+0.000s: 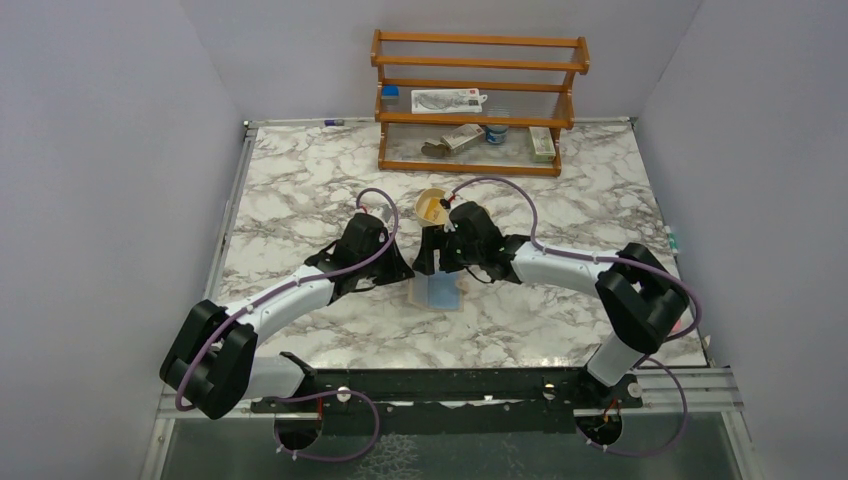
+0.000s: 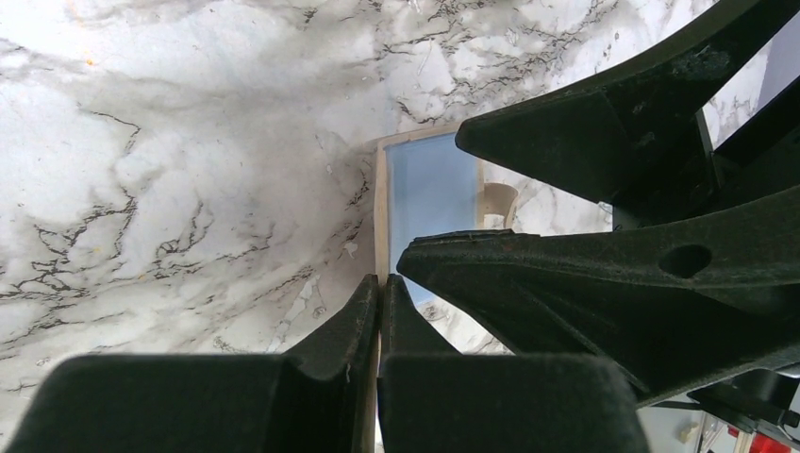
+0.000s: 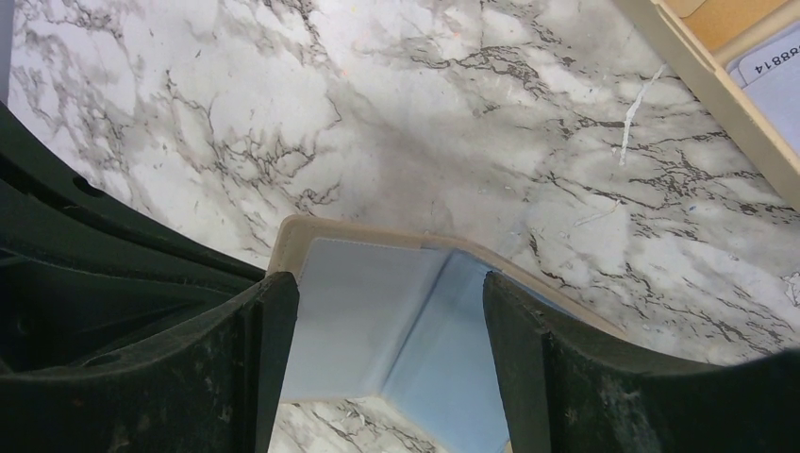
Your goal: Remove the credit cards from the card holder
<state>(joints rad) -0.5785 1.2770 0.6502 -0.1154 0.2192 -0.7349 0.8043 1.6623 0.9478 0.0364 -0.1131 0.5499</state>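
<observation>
The card holder (image 1: 437, 292) lies open mid-tabletop (image 1: 300, 170), looking thin, light and bendy, best pinched by its tan rim. The left gripper (image 2: 379, 283) has its jaws shut on the 9 o'clock edge; the right gripper (image 3: 389, 293) holds its jaws apart over it. There is bare room at 6 o'clock and a tray (image 1: 432, 205) at 12.
</observation>
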